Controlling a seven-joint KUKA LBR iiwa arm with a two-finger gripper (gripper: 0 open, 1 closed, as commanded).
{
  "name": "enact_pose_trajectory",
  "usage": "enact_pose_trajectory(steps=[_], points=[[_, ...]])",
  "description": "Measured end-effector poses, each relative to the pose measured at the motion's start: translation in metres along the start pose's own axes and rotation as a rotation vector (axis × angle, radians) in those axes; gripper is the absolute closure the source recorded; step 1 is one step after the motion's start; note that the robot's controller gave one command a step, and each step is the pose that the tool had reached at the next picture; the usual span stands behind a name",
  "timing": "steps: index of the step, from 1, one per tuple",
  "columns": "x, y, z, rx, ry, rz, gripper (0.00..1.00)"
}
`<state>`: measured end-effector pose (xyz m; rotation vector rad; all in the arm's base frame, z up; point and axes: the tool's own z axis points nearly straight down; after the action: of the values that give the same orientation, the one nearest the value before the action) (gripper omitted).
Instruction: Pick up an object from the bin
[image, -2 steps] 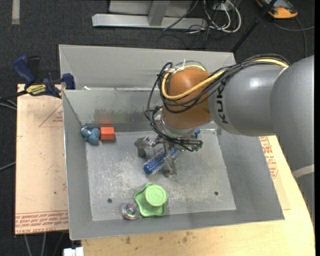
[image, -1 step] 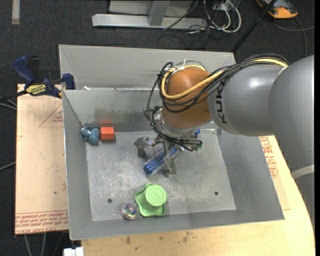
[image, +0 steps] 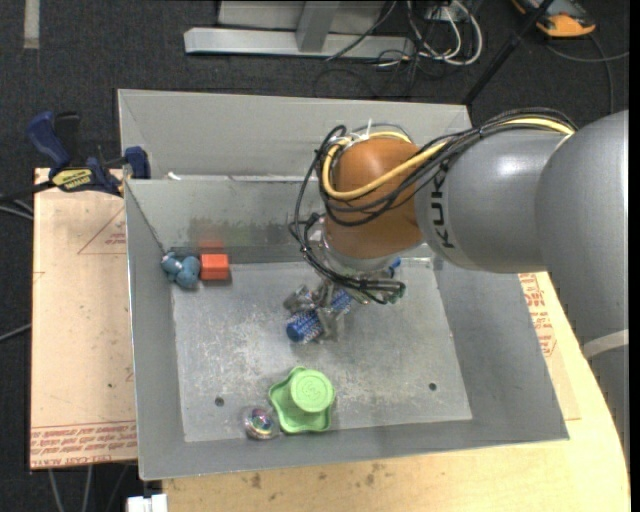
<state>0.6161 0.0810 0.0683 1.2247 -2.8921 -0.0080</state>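
My gripper (image: 318, 308) hangs below the orange wrist cover near the middle of the bin, low over the floor. A small blue ridged thing (image: 301, 327) lies right at its fingertips, partly hidden by them; whether it sits between them is unclear. A green round-topped thing (image: 303, 399) on a green base lies at the front of the bin, well clear of the gripper. Beside it on the left rests a small shiny marble-like ball (image: 261, 424).
An orange block (image: 214, 266) and a blue-grey lump (image: 183, 270) sit by the back left wall. The arm and its cables cover the back right of the bin.
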Motion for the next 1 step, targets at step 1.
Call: enact_pose_trajectory(steps=[1], points=[[-0.0006, 0.0003, -0.0273, 0.004, -0.002, 0.003, 1.00]])
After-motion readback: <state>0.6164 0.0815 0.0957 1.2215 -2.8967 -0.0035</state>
